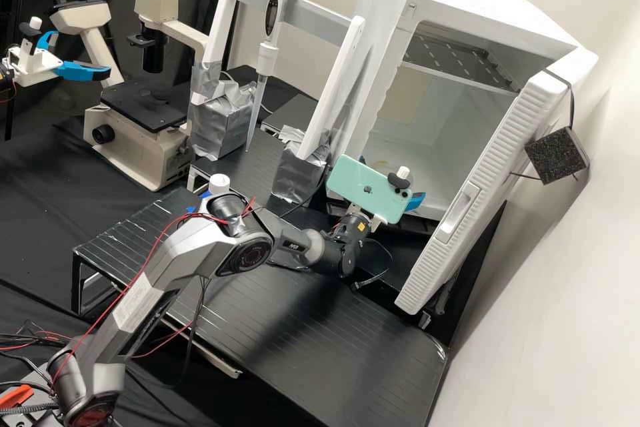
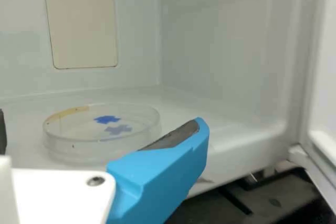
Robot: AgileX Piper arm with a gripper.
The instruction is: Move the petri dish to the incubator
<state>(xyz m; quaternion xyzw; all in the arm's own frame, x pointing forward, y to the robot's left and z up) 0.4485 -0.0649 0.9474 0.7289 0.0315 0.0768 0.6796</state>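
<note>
At the incubator's mouth my gripper shows a blue finger, partly behind the mounted phone. The incubator stands with its door swung wide. Inside, a faint round outline of the petri dish lies low in the chamber. In the wrist view the clear petri dish rests flat on the white incubator floor, with blue marks and a tan strip. My gripper is open there, its fingers far apart. The dish is ahead of them, not gripped; the near finger overlaps part of its edge.
The ribbed incubator door is close to the arm's right. A pipette stand with foil-wrapped feet rises left of the incubator. Farther left are a microscope and another arm's gripper. A wire shelf spans the upper chamber.
</note>
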